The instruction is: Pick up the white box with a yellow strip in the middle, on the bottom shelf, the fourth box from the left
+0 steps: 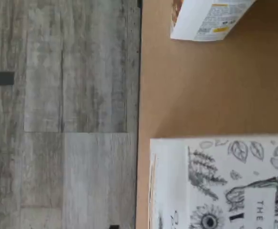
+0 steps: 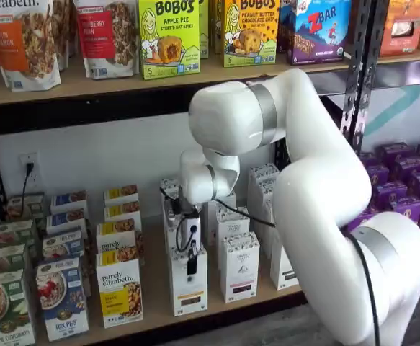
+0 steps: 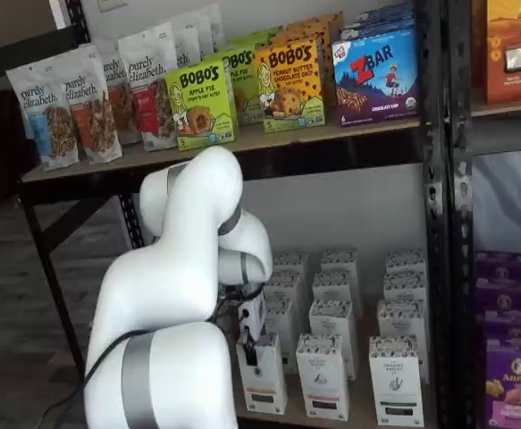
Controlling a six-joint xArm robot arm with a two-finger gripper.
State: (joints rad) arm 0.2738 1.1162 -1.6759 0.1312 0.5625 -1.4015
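You see white box point(image 2: 188, 282) point(image 3: 263, 374) at front of bottom shelf point(image 2: 152, 306) point(image 3: 358, 413), directly under end effector point(image 2: 192, 265) point(image 3: 250, 350). End effector hangs just above box top; black finger tip overlaps its white front in both shelf views. Fingers seen side-on, gap not visible, nothing held; you can take them as spread wide. Yellow-panel box point(image 2: 119, 288) sits beside it, black-strip box point(image 2: 239, 265) on other side. Wrist view: box top with leaf drawings point(image 1: 222, 183) on tan board, grey floor point(image 1: 62, 114) past shelf edge.

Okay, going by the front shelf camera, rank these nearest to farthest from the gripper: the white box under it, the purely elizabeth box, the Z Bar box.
1. white box, directly below the gripper.
2. purely elizabeth box, beside it, camera-left.
3. Z Bar box, upper shelf, far above.
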